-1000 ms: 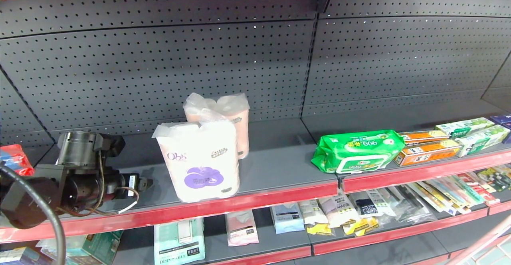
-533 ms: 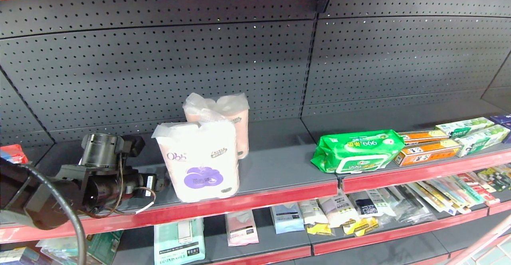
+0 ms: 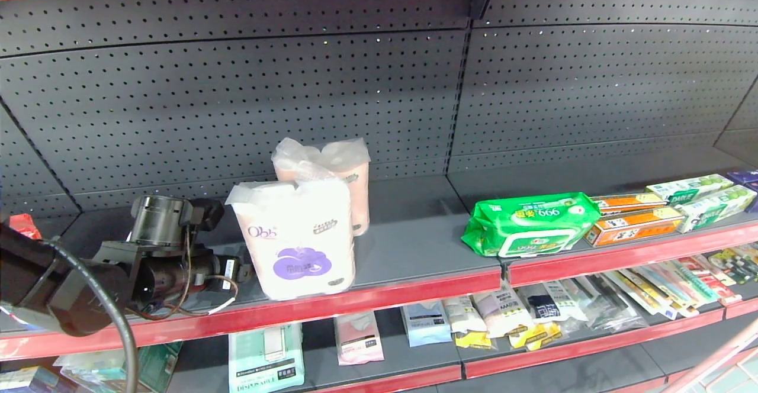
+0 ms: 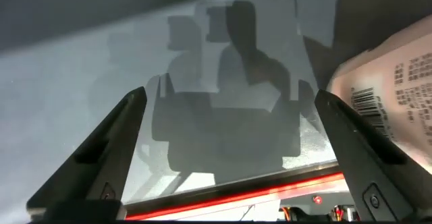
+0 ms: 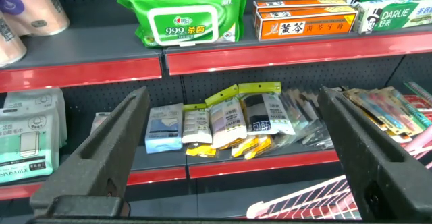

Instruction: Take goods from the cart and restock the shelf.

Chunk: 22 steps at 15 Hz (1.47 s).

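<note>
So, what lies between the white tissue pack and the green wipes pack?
Only bare shelf, seen in the head view, separates the tissue pack and the wipes pack.

The shelf (image 3: 414, 245) is matt grey metal with a glossy red front strip (image 3: 367, 300). The tissue pack (image 3: 299, 245) wears thin, crinkled plastic film; the green wipes pack (image 3: 530, 221) is glossy plastic. The left end effector (image 4: 229, 97) looks matt black and grainy.

Grey shelf (image 3: 414, 242) bears tissue packs (image 3: 296, 245), green wipes (image 3: 527, 222), boxes (image 3: 636, 225).
</note>
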{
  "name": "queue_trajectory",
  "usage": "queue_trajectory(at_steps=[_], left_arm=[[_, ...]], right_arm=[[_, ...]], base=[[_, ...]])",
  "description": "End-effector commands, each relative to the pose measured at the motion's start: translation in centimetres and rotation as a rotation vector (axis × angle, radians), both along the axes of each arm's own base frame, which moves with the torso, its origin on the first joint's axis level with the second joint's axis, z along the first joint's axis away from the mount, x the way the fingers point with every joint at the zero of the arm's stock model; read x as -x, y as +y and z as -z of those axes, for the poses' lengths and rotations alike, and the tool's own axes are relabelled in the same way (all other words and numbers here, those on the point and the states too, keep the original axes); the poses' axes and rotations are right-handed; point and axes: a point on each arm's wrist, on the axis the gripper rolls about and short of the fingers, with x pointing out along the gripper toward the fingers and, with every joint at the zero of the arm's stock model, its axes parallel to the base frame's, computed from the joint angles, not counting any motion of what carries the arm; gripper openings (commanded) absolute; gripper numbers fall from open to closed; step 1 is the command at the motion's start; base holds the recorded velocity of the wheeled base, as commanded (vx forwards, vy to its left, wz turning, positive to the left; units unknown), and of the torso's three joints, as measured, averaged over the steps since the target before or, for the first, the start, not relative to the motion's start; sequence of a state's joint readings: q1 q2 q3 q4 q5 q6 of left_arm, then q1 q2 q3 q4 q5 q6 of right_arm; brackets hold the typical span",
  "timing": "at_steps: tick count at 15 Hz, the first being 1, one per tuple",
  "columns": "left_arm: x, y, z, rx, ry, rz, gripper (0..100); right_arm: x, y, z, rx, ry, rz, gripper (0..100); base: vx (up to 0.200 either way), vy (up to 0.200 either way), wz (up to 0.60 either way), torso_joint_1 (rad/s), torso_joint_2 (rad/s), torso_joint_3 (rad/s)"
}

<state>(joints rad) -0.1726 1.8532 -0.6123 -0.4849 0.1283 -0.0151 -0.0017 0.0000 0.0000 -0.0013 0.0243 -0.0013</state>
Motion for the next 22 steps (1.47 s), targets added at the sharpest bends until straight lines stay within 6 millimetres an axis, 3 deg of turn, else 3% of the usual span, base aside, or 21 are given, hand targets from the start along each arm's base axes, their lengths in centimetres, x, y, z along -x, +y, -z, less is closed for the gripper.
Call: queue_trajectory(at_steps=[1, 22], left_arm=[[0.1, -0.3, -0.1, 0.0, -0.003, 0.011, 100], [0.5, -2.2, -0.2, 0.0, -0.008, 0.076, 100]], right_arm=[[0.0, 0.0, 0.0, 0.0, 0.001, 0.0, 100], [0.0, 0.0, 0.0, 0.0, 0.001, 0.0, 100]], base=[[0.0, 0.0, 0.0, 0.0, 0.0, 0.0], [0.0, 0.0, 0.0, 0.0, 0.0, 0.0]])
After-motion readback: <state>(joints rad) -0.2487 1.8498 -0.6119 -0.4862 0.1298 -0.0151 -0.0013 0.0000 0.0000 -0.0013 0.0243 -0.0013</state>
